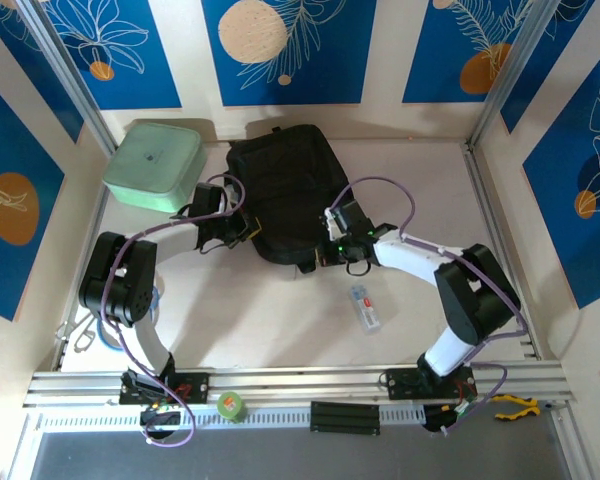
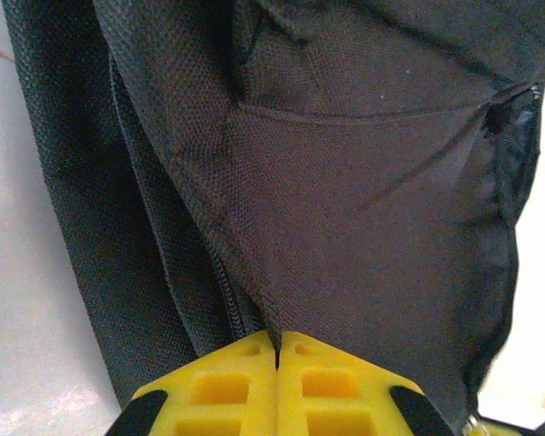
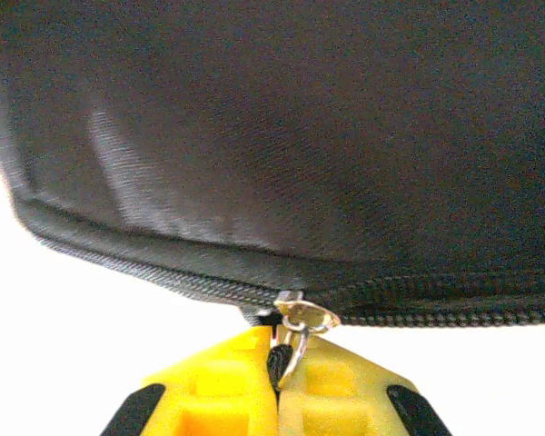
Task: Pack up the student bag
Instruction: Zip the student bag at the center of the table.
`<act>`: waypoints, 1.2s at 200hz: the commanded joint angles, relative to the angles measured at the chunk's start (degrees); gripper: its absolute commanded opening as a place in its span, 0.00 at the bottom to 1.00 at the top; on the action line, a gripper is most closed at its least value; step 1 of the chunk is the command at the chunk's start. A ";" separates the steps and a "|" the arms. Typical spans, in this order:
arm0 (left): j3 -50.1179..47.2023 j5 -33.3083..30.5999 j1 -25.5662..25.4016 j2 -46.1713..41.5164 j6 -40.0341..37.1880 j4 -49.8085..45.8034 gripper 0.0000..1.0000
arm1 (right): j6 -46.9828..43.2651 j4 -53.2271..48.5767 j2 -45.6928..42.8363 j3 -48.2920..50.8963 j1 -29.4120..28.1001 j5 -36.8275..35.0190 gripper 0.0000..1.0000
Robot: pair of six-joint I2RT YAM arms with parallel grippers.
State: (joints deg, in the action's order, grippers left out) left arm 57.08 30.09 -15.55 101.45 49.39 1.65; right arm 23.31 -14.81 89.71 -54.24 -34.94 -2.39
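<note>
The student bag (image 1: 285, 185), a large black fabric backpack, lies flat at the back middle of the table. My left gripper (image 1: 242, 232) is at its near left edge. In the left wrist view the yellow fingers (image 2: 277, 338) are shut on a fold of the bag's fabric (image 2: 345, 236) beside a zipper line (image 2: 229, 304). My right gripper (image 1: 325, 240) is at the bag's near right edge. In the right wrist view it (image 3: 277, 350) is shut on the metal zipper pull (image 3: 302, 320) of the bag (image 3: 282, 136), where the zipper track runs along the bag's lower edge.
A mint-green lidded box (image 1: 152, 165) sits at the back left, close to the left arm. A small clear packet (image 1: 365, 307) lies on the table in front of the bag. A green roll (image 1: 230, 405) and a yellow-handled tool (image 1: 515, 403) rest on the near rail.
</note>
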 commanded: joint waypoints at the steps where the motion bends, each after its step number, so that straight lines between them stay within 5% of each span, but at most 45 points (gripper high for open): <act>1: 1.22 -0.75 0.61 1.18 0.61 1.57 0.00 | -1.45 -2.34 -3.40 -2.05 -2.61 1.89 0.00; 81: -0.07 -4.75 1.75 0.37 -1.39 -0.29 0.00 | 7.85 -13.21 -5.31 -1.62 7.40 -11.42 0.00; 111: 0.49 -3.53 1.71 1.49 -1.39 0.53 0.00 | 6.91 -15.32 -4.22 -3.44 9.46 -10.22 0.00; 142: 3.96 -2.11 1.66 3.13 -2.97 -1.10 0.00 | 2.46 -13.28 -2.32 -6.11 5.98 -1.38 0.00; 198: 10.21 -13.63 4.29 -6.24 -12.80 -19.74 0.53 | 5.47 -2.02 3.30 -8.60 -4.43 12.88 0.00; 240: 2.16 -21.89 6.06 -20.08 -12.84 -25.52 0.68 | 6.61 0.75 14.36 -19.54 -10.64 14.56 0.00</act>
State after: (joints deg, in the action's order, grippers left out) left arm 63.83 15.25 -10.04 88.29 38.09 -17.12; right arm 28.86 -18.28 99.77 -67.29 -42.87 7.86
